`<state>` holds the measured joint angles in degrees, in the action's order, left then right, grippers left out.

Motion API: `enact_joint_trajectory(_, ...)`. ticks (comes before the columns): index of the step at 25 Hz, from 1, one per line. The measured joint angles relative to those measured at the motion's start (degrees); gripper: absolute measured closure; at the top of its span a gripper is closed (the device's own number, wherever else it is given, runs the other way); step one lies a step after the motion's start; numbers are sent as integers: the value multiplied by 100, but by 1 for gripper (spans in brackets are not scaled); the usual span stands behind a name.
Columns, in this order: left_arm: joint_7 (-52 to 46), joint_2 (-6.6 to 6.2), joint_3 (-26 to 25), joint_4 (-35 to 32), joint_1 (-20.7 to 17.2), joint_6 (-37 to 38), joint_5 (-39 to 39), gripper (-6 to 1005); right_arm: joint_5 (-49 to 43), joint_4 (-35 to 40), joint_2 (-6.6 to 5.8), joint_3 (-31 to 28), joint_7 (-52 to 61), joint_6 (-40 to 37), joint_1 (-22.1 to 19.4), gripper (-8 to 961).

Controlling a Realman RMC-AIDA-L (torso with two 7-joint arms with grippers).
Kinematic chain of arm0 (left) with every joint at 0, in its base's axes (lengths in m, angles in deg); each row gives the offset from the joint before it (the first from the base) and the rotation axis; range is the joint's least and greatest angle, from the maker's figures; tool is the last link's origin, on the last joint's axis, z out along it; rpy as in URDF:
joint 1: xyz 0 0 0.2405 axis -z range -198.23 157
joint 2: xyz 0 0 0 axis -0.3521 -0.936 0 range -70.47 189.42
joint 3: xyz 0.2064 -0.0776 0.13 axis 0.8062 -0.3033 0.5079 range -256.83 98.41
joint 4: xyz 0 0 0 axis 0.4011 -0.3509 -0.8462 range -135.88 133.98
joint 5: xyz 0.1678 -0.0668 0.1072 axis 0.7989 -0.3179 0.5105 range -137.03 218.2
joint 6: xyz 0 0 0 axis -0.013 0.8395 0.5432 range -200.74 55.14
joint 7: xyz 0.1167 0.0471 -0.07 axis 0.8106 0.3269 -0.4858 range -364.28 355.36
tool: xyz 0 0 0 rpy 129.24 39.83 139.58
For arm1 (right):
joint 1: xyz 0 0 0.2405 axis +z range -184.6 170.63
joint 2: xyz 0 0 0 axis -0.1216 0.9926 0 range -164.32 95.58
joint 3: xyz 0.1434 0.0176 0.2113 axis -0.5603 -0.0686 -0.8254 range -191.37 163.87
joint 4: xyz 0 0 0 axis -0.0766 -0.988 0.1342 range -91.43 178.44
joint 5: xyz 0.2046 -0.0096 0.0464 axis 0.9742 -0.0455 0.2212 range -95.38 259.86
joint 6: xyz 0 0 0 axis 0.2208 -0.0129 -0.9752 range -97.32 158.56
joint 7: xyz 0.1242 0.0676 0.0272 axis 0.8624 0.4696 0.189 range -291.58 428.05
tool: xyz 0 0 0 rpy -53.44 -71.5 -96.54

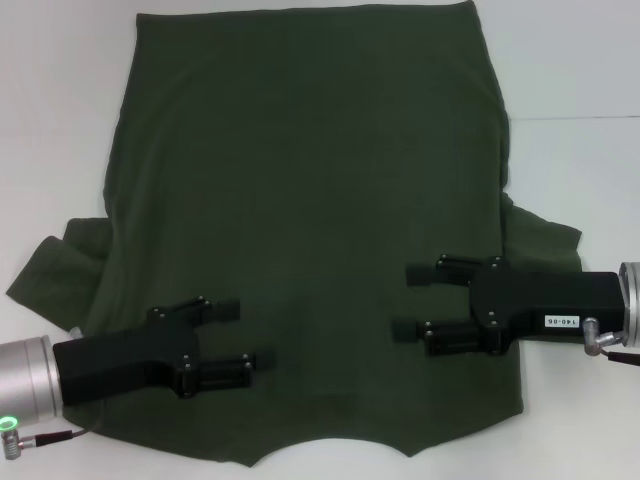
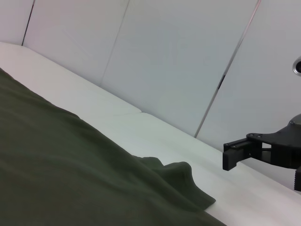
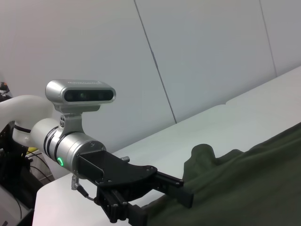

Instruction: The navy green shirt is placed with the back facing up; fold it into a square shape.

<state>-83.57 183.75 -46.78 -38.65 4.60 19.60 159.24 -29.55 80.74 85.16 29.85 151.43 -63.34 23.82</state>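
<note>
The navy green shirt lies spread flat on the white table, collar edge nearest me, hem at the far side, a sleeve bunched at each side. My left gripper hovers over the shirt's near left part, fingers apart and empty. My right gripper hovers over the near right part, fingers apart and empty. The left wrist view shows shirt fabric and the right gripper's finger farther off. The right wrist view shows the left gripper over the shirt.
The white table surrounds the shirt on the left, right and far sides. White wall panels stand behind the table. The left arm's wrist camera shows in the right wrist view.
</note>
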Motion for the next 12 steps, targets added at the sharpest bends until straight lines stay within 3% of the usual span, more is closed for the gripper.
enact_joint_trajectory(12, -5, 0, -1, 0, 0, 6, 0, 49, -3, -15, 0, -1, -10, -9, 5, 33)
